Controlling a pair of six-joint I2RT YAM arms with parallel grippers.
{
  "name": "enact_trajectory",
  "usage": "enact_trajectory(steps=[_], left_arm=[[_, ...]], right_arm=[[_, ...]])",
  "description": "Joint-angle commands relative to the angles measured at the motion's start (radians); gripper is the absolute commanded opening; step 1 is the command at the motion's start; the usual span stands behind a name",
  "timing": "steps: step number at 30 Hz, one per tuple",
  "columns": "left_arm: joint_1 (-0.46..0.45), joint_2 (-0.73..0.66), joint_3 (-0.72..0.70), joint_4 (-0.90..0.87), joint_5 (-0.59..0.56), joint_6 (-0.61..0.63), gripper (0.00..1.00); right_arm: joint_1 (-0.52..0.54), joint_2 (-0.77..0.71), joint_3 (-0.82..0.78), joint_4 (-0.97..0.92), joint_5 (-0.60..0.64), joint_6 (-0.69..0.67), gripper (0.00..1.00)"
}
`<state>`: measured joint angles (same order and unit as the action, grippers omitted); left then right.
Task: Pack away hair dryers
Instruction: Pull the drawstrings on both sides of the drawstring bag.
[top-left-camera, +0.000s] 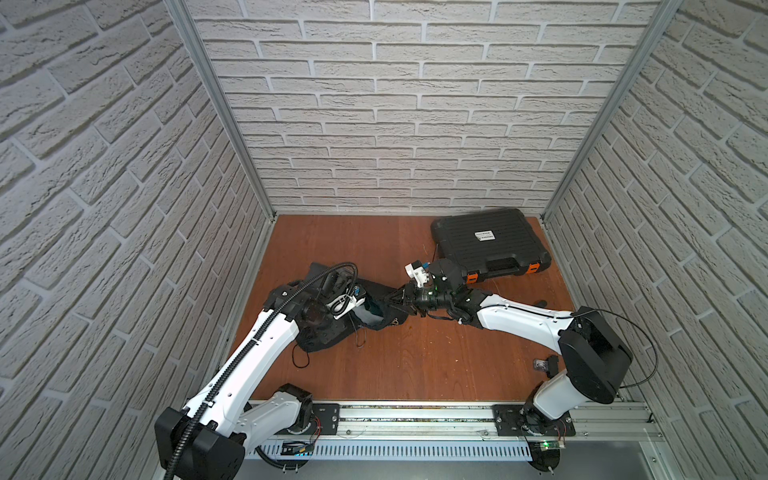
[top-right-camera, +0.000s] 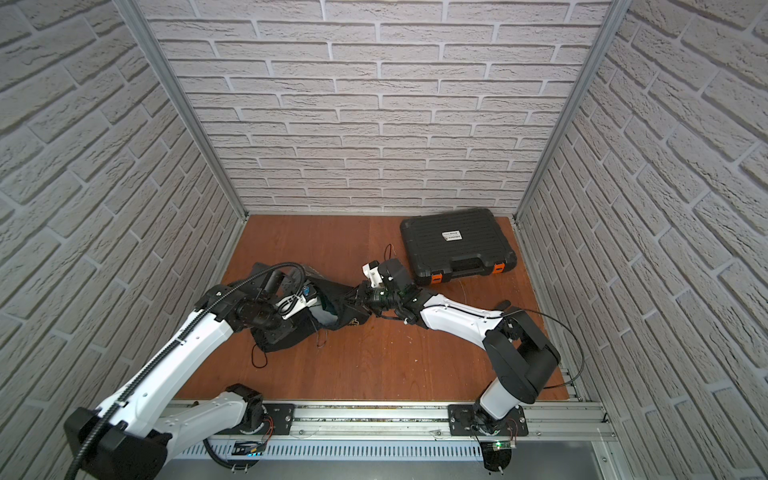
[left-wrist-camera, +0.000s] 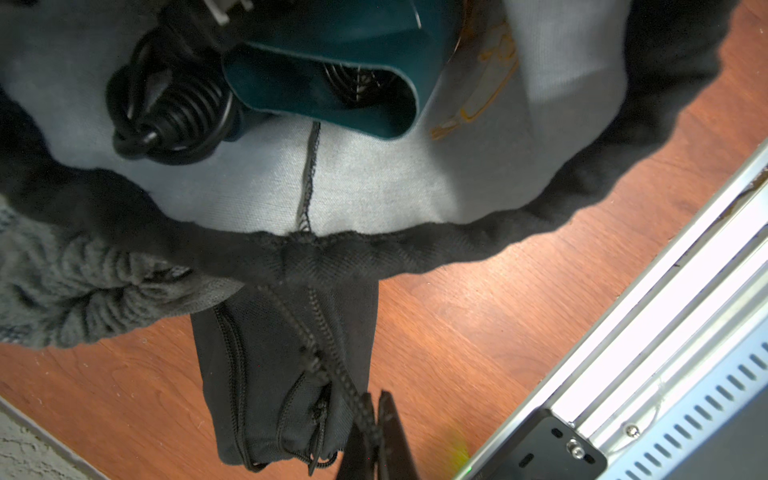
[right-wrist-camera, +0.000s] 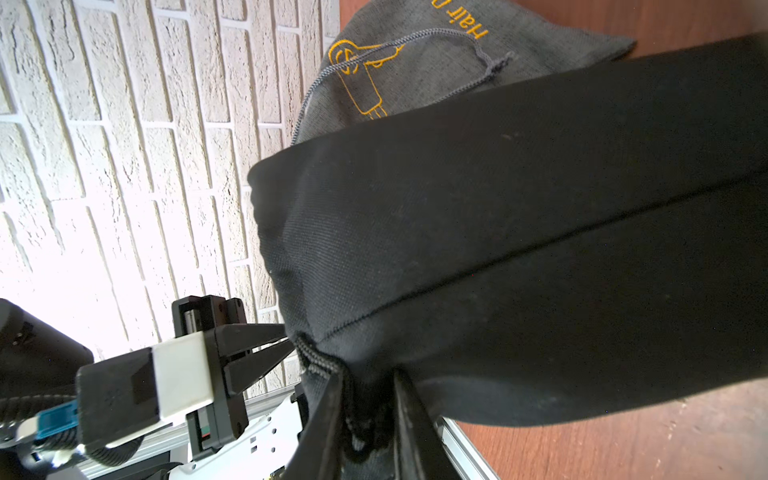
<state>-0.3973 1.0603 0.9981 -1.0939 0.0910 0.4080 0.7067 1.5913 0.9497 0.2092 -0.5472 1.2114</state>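
Inside the black cloth drawstring pouch (left-wrist-camera: 374, 253) on the counter (top-left-camera: 415, 357), the dark teal plastic hair dryer (left-wrist-camera: 332, 62) lies bagged, mouth open. L hand (left-wrist-camera: 376, 428) is clenched on the braided drawstring cord (left-wrist-camera: 328, 365). R hand (right-wrist-camera: 368, 382) pinches the gathered rim. Step looks like cinching. Next, you pull apart, steady.

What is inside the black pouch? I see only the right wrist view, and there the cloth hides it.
Observer: A dark teal hair dryer lies in the black pouch, with its black cord coiled beside it.
Operator: Is the mouth closed?
Observer: No, it gapes open, though the left claw pinches the drawstring.
Operator: And the hard case?
Observer: The black case stands closed at the far right of the table.
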Motion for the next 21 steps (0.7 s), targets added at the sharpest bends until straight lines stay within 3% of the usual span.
enact_trajectory(steps=[1,5,13,21], left_arm=[[0.006,0.009,0.034,-0.015,0.006,0.006,0.00],[0.007,0.012,0.042,-0.013,0.006,0.006,0.00],[0.007,0.018,0.057,-0.015,-0.001,0.009,0.00],[0.008,0.017,0.069,-0.022,-0.007,0.014,0.00]], right_arm=[[0.002,-0.054,-0.009,0.009,0.001,-0.012,0.21],[0.002,-0.100,0.032,-0.158,0.049,-0.092,0.14],[0.002,-0.137,0.184,-0.471,0.149,-0.247,0.12],[-0.003,-0.125,0.253,-0.524,0.181,-0.293,0.03]])
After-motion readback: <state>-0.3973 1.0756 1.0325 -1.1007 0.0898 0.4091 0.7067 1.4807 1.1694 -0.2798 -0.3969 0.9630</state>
